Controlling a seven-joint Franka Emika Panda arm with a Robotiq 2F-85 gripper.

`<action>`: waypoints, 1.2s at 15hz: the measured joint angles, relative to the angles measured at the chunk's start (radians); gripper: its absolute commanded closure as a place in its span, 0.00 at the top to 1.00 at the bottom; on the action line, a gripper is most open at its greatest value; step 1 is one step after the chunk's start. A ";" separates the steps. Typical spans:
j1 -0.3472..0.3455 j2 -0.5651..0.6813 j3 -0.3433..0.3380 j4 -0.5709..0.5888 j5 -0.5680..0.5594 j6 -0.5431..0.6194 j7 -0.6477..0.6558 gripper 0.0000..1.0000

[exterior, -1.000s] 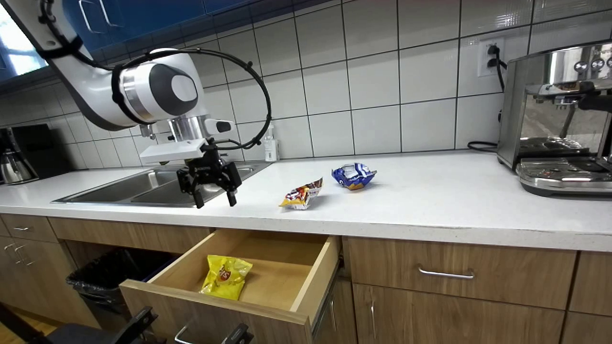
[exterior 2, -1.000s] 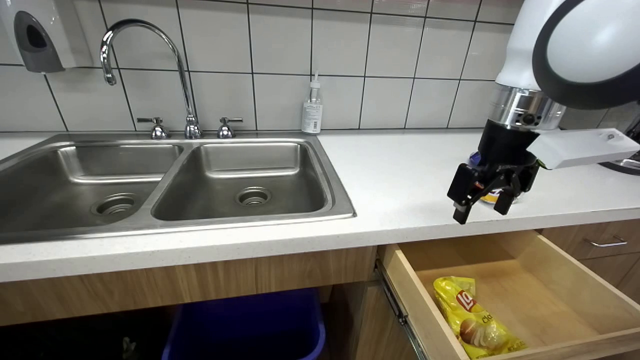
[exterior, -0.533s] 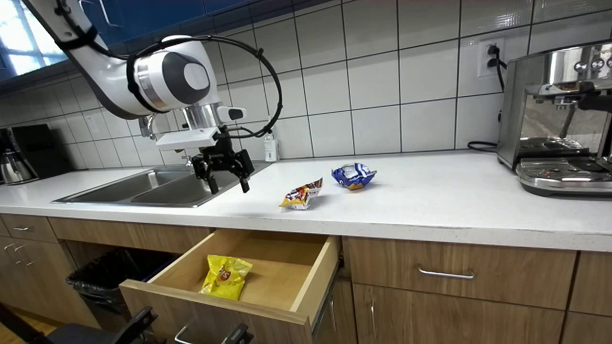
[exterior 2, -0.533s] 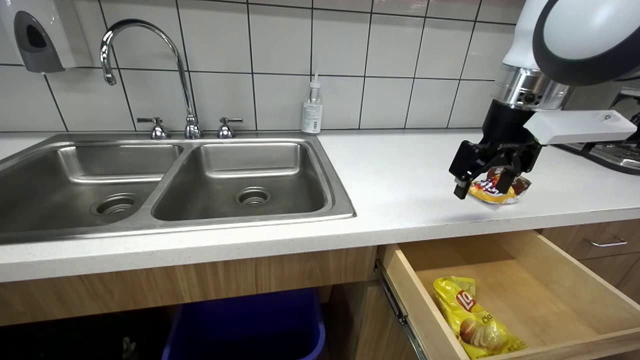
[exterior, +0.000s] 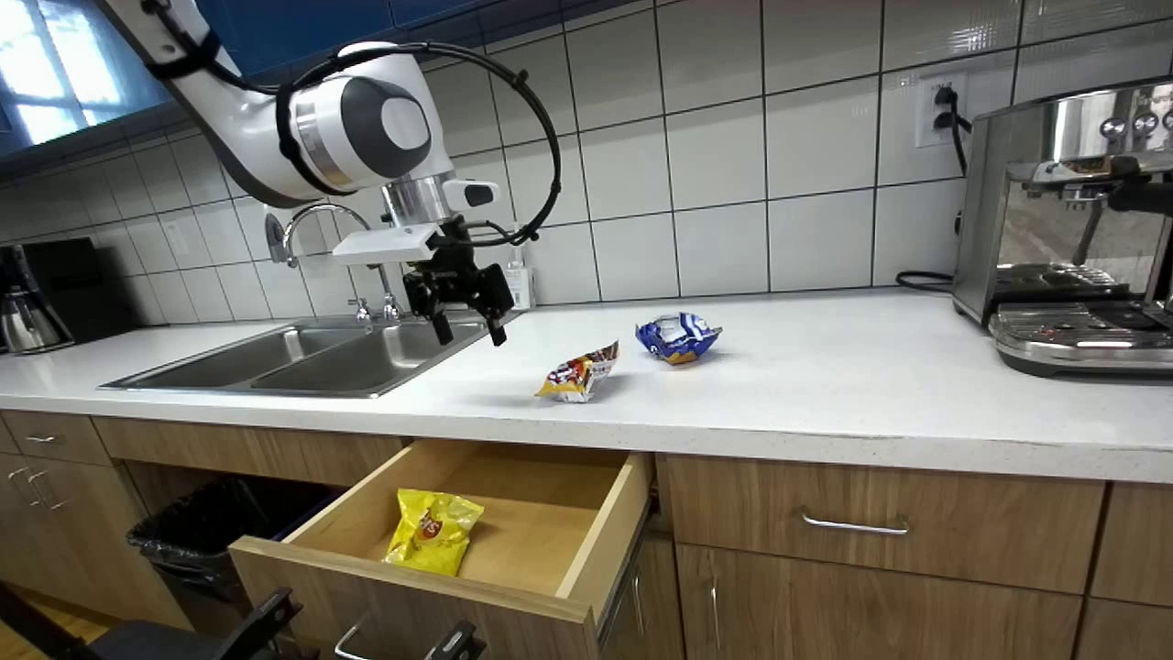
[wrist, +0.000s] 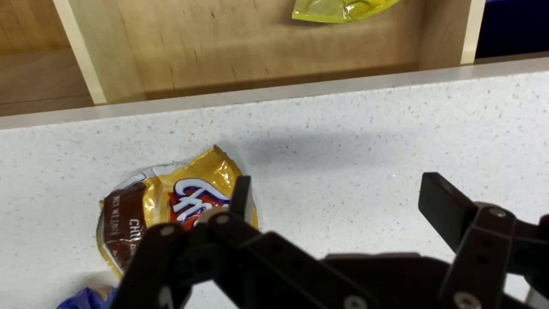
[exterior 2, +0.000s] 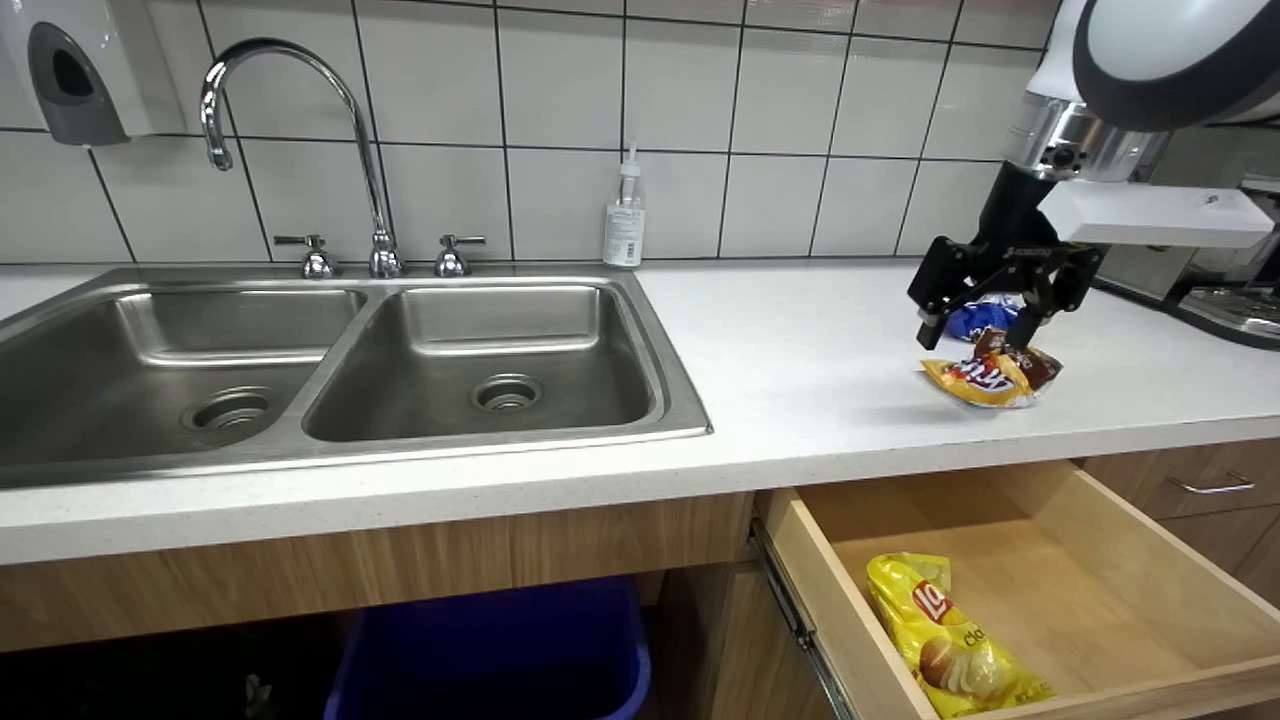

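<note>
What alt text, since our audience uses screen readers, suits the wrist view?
An open black gripper hangs over a speckled white counter, one finger partly hiding a yellow-and-brown snack bag. At the top, an open wooden drawer holds a cropped yellow bag; a blue wrapper shows at lower left.

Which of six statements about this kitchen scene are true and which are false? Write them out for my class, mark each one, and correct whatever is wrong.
1. The gripper is open and holds nothing. True.
2. The yellow bag lies in the open drawer. True.
3. The blue packet lies in the sink. False: it lies on the counter.
4. The brown-and-gold packet is inside the drawer. False: it is on the counter.
5. A silver coffee machine stands on the counter. True.
6. The gripper is inside the drawer. False: it hangs above the counter.
</note>
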State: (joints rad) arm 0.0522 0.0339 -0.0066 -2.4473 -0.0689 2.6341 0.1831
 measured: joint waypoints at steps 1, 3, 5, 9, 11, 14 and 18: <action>-0.004 0.003 -0.006 0.008 -0.002 0.001 0.013 1.00; -0.012 0.013 -0.016 0.026 -0.007 0.002 0.043 1.00; -0.017 0.027 -0.026 0.044 -0.014 0.004 0.076 1.00; -0.018 0.057 -0.048 0.074 -0.029 0.025 0.148 1.00; -0.018 0.072 -0.060 0.083 -0.047 0.045 0.198 1.00; -0.018 0.094 -0.079 0.093 -0.085 0.082 0.283 1.00; -0.013 0.121 -0.110 0.103 -0.126 0.123 0.393 1.00</action>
State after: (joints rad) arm 0.0388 0.1549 -0.1168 -2.3441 -0.1952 2.7567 0.5764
